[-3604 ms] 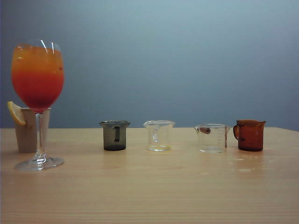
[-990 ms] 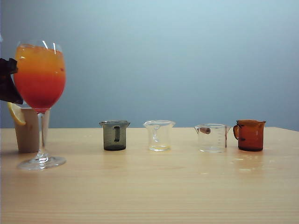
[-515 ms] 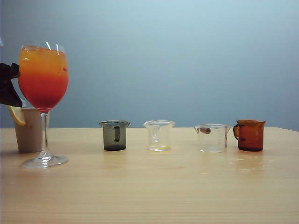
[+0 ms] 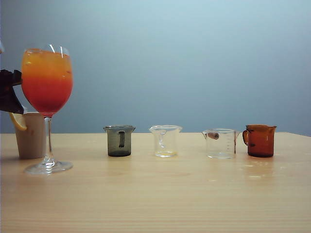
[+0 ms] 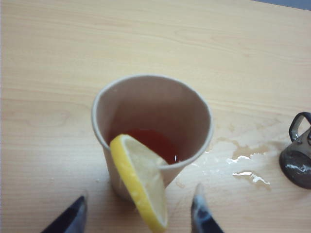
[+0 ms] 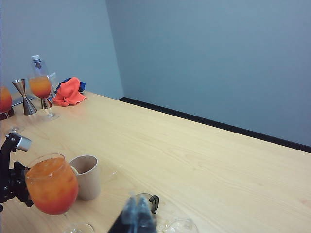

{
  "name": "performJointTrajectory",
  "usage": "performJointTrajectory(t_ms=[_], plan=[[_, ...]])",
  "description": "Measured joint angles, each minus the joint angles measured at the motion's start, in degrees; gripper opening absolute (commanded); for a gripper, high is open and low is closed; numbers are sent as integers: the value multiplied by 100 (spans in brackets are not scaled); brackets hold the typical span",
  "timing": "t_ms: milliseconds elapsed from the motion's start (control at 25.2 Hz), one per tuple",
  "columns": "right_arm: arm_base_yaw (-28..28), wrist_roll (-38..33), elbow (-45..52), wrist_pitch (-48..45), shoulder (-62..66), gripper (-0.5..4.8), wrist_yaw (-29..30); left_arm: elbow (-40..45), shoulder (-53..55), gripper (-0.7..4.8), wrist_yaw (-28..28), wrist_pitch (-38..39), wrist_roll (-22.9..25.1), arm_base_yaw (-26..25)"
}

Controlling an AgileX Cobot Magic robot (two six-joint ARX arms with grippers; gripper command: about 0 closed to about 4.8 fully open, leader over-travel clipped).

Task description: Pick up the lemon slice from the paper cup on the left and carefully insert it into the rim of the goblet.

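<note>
One paper cup [image 5: 153, 131], one lemon slice [image 5: 139, 180] hooked on its rim, one goblet [image 4: 47, 104] just right of the cup, and four small beakers in a row off at 3 o'clock. Left gripper [image 5: 137, 219] hangs over the cup, released, a finger on each side of the slice. Right gripper [image 6: 135, 217] looks clenched on nothing, up above the beakers. Bare table [image 4: 170, 199] in front.

Exterior cam sits low at tabletop [image 4: 160, 194] height, facing the wall. Left wrist cam looks steeply down, close over the cup [image 5: 153, 131]. Right wrist cam's high and farther off, sharing cup and goblet [image 6: 51, 187] with the exterior.
</note>
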State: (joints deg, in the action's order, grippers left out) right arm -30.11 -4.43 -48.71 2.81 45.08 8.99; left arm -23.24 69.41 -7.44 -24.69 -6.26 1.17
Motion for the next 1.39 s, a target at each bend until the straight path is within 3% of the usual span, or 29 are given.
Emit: performJointTrajectory(t_ms=[634, 673, 753, 792, 1188, 1386], plan=[[0, 0, 0, 0, 0, -4, 0, 0, 249, 266, 4, -175, 0, 2], [0, 2, 0, 0, 0, -4, 0, 0, 249, 252, 4, -175, -2, 2], [0, 0, 0, 0, 0, -4, 0, 0, 251, 12, 4, -219, 2, 2], [0, 2, 0, 0, 0, -4, 0, 0, 251, -8, 4, -275, 0, 2], [0, 0, 0, 7, 0, -4, 0, 0, 267, -6, -72, -474, -7, 2], [0, 125, 0, 37, 0, -4, 0, -2, 254, -6, -702, -774, -9, 2]])
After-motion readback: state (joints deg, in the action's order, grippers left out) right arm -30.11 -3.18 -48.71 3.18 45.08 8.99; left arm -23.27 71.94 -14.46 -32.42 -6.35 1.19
